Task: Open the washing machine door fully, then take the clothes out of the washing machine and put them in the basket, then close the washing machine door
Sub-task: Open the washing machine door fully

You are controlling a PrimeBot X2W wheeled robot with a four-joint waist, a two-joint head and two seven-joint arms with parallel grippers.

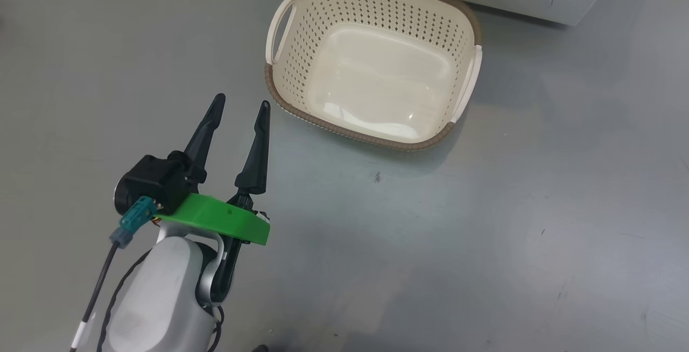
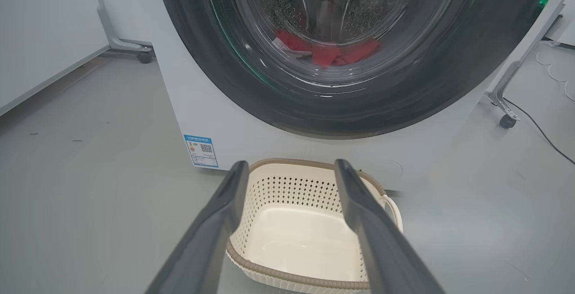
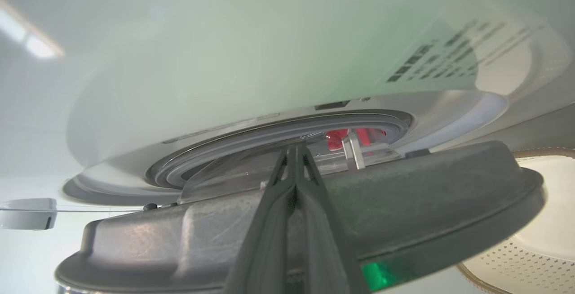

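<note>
Marking washing machine (image 2: 251,143): unreadable blue sticker (image 2: 201,150).

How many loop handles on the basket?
2. The left handle is on the basket's end toward the robot's left, and the right handle is on the opposite end. Both show whole in the head view; no third seems hidden.

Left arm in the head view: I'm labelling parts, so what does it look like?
The left tool has two long tapering black fingers on a bright green plate, beside a black housing with a teal connector and a black cable banded white. The forearm is pale grey.
</note>
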